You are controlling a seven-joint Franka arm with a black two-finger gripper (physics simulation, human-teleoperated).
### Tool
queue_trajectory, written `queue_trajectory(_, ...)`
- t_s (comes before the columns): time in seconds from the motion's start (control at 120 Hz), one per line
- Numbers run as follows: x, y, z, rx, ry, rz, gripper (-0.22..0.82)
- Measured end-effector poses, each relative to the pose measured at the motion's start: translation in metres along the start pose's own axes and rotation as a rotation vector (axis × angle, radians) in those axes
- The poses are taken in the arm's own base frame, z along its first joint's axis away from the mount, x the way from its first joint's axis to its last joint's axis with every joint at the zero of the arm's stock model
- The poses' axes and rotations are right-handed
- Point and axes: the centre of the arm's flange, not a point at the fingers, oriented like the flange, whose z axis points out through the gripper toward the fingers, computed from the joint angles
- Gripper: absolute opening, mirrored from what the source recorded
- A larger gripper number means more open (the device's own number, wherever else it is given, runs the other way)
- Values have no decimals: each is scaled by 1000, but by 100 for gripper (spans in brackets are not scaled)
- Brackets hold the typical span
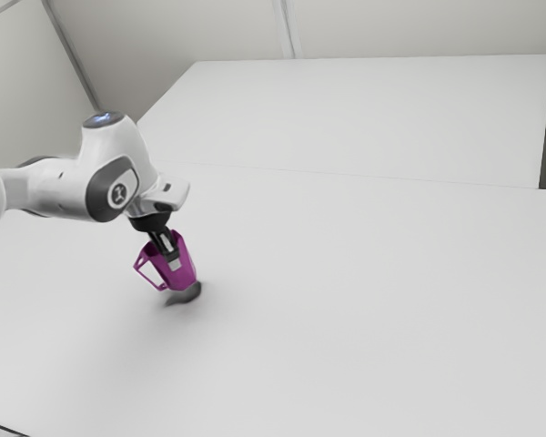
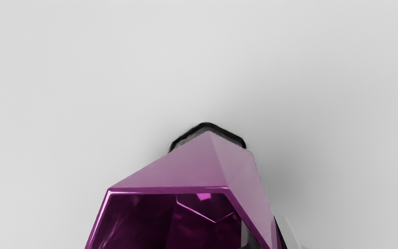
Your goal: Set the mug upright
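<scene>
From the exterior view's left, the white Franka arm (image 1: pixel 68 189) reaches in over the white table (image 1: pixel 373 309), its hand angled downward. Next comes the handle (image 1: pixel 140 257) of the mug, an angular open frame facing the exterior view's left. The black two-finger gripper (image 1: pixel 173 259) holds the mug by its wall, one finger (image 2: pixel 249 240) inside the mouth and the other (image 2: pixel 287 231) outside, the wall pinched between them. The purple faceted mug (image 1: pixel 185 272) hangs from this grip, tilted—its mouth toward the hand, its base toward the table and the exterior view's right. In the wrist view the rim (image 2: pixel 168 190) and the dark interior are visible. A dark patch (image 1: pixel 189 293) lies at the base—with a distinct black rim, though whether the base touches the table cannot be told.
</scene>
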Motion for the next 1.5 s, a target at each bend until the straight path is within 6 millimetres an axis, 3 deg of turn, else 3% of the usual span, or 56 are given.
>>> queue_trajectory(0.3,30,24,19,29,-33,-57,-18)
queue_trajectory(0.583,51,40,23,40,-31,-104,-18)
queue_trajectory(0.733,55,39,30,41,-40,-137,-17)
queue_trajectory(1.0,52,27,25,35,-34,-202,31)
queue_trajectory(1.192,74,14,-26,67,34,-221,47)
queue_trajectory(1.383,101,-13,-121,91,78,-264,53)
queue_trajectory(1.5,96,-32,-165,64,71,-311,55)
